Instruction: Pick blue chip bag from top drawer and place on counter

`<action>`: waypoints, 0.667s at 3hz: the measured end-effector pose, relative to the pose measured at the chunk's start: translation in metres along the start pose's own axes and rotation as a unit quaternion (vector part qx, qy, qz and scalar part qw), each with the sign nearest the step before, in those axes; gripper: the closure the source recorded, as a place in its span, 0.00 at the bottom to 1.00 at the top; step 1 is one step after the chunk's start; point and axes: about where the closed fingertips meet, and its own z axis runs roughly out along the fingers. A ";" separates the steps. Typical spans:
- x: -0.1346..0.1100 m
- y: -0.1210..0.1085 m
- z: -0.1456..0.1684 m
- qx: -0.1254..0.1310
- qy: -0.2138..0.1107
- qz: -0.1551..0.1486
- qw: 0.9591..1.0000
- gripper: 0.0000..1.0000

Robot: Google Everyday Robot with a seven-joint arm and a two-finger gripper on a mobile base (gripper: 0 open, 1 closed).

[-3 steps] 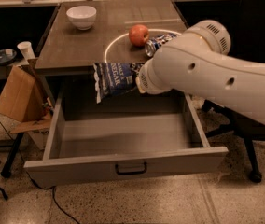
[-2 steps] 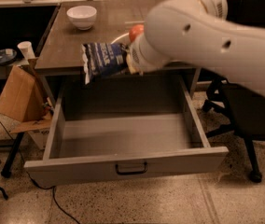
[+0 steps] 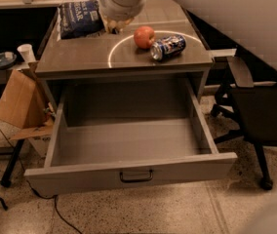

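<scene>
The blue chip bag (image 3: 79, 17), dark navy with white lettering, hangs over the back left of the counter (image 3: 128, 60). My gripper (image 3: 108, 27) pokes out under the big white arm, right at the bag's right edge, shut on it. The top drawer (image 3: 128, 168) stands pulled fully open below the counter, and its inside is bare. The bag hides the spot where the white bowl stood.
A red apple (image 3: 144, 36) and a blue-and-silver soda can (image 3: 168, 47) on its side lie inside the white circle on the counter. A cardboard box (image 3: 19, 101) leans at the left. A dark office chair (image 3: 260, 106) stands at the right. A paper cup (image 3: 25, 52) sits on a side shelf.
My gripper has carried the bag up from above the drawer, then left and back over the counter. The bag now covers the white bowl. The drawer has stayed open.
</scene>
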 end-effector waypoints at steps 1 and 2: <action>-0.041 0.021 0.024 0.002 0.021 0.034 0.999 1.00; -0.070 0.020 0.008 0.000 -0.009 0.038 0.999 1.00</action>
